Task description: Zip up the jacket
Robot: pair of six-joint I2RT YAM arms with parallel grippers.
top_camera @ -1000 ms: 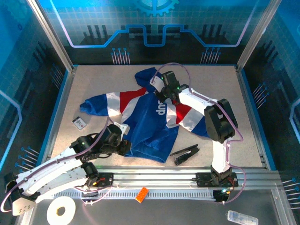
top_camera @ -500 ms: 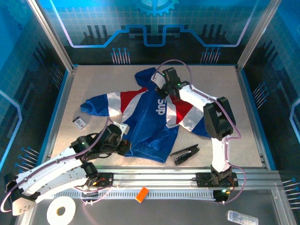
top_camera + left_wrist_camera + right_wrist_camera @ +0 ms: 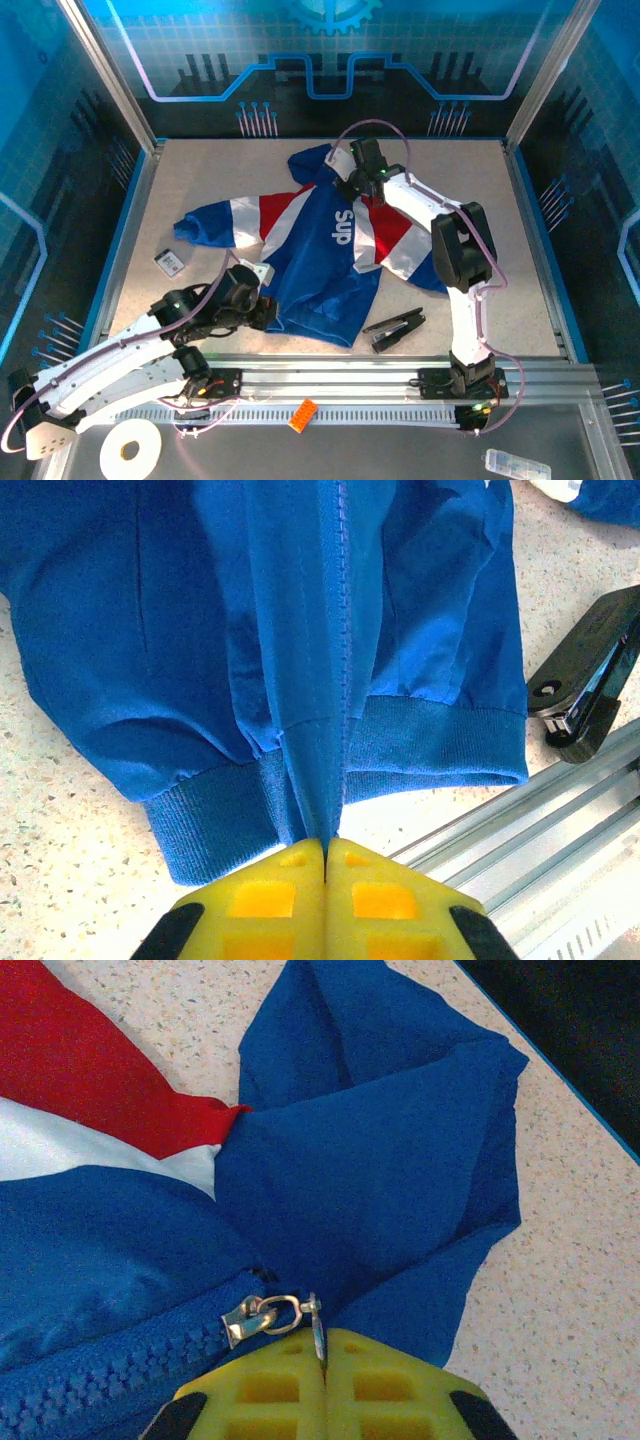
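The jacket [image 3: 320, 255] is lying flat mid-table, hood toward the far wall. The left wrist camera is showing the left gripper [image 3: 325, 852] closed on the ribbed hem [image 3: 430, 742] below the zipper. The right wrist camera is catching the right gripper [image 3: 322, 1348] pinching the metal zipper pull [image 3: 316, 1325] by the hood. A black stapler-like tool [image 3: 396, 328] is sitting near the hem on the speckled table [image 3: 460, 180], blue-lit panels [image 3: 330, 60] surrounding.

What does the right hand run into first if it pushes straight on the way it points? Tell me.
Probably the bunched blue hood of the jacket, directly ahead of the right hand, shut on the zipper pull; depth is unclear.
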